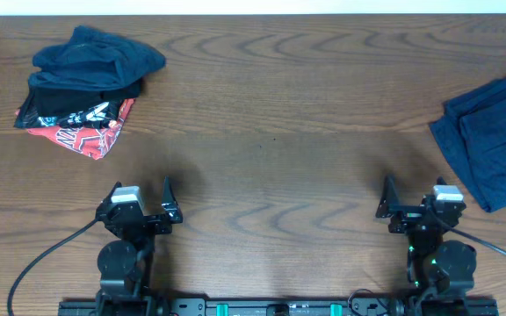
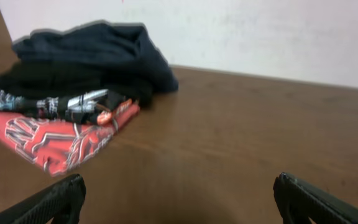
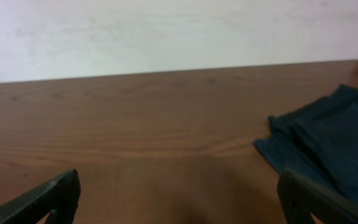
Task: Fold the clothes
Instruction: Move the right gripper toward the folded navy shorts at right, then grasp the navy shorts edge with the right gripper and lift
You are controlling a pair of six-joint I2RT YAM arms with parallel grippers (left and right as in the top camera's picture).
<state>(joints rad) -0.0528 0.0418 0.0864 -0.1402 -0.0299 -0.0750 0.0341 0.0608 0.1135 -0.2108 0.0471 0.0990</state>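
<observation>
Currently, the left gripper (image 1: 141, 189) and right gripper (image 1: 414, 189) sit near the front edge of the tabletop (image 1: 271, 105), fingers apart, holding nothing. A crumpled navy garment (image 1: 99, 57) tops a black garment (image 1: 77, 95) and a red printed garment (image 1: 86, 133) far left. A folded navy-blue garment (image 1: 490, 136) lies at the right edge.

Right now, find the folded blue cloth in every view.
Overhead: blue cloth at the right edge, mid-height.
Left wrist: not in it.
Right wrist: blue cloth at the right, lower half.
Shared landmark: the table edge meeting the white wall.
</observation>
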